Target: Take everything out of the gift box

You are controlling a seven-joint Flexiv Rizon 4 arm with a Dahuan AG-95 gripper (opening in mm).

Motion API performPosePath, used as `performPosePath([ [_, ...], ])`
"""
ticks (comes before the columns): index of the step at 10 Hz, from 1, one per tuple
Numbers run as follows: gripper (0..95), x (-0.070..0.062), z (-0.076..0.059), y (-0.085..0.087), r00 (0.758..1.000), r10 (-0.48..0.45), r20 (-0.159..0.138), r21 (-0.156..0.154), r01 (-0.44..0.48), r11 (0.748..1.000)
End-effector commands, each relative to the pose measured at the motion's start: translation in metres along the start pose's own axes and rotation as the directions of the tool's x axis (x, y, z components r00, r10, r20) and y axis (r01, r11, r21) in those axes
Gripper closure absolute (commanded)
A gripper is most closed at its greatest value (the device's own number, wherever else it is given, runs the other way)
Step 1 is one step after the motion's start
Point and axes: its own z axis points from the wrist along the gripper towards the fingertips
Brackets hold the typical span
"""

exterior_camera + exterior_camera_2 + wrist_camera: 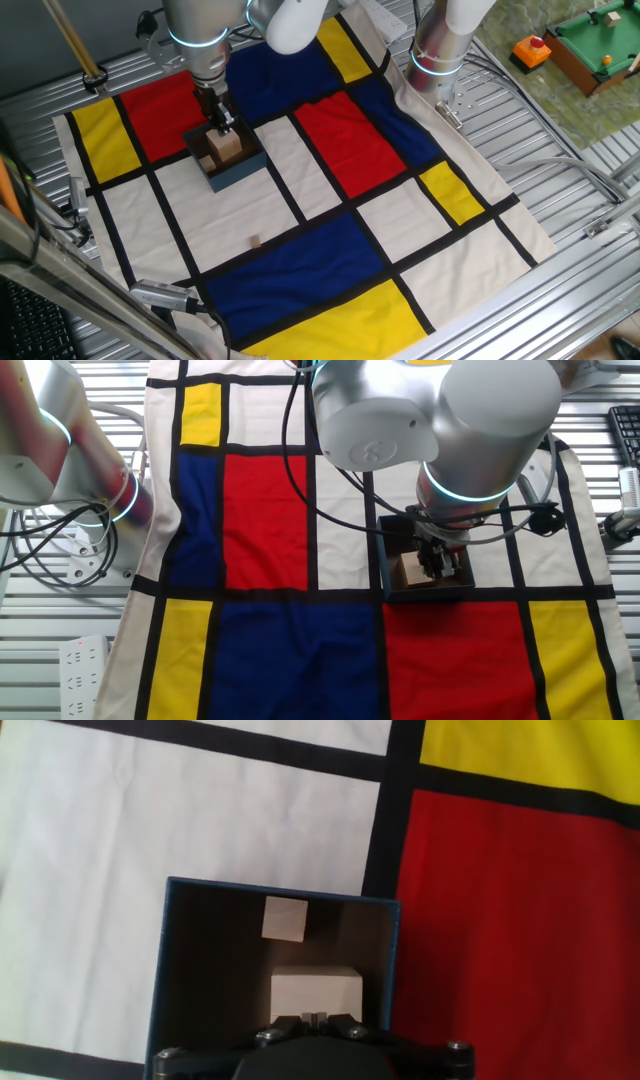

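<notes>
Hand (225, 128) inside gift box (228, 170), above pale cube (315, 990)

One gift box (180, 970), three blocks (284, 918)

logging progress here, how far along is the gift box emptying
Possibly one piece is out: a small brown block lies on the cloth, apart from the gift box. In hand: the claw is down in the box at the pale cube; whether it has closed on it is unclear. Left: that cube and a smaller block are both inside the box.
</notes>
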Motion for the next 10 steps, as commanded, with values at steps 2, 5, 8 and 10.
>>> performPosePath([
  [2,19.0,0.0003,0.0011,0.0002,1.000,0.001,0.006,-0.002,-0.001,1.000],
  [5,19.0,0.0010,0.0081,0.0002,1.000,-0.002,0.020,0.000,0.002,1.000],
  [8,19.0,0.0011,0.0084,0.0006,1.000,-0.001,0.016,-0.001,0.001,1.000],
  [10,38.0,0.0010,0.0058,0.0007,1.000,0.000,0.014,0.001,0.000,1.000],
])
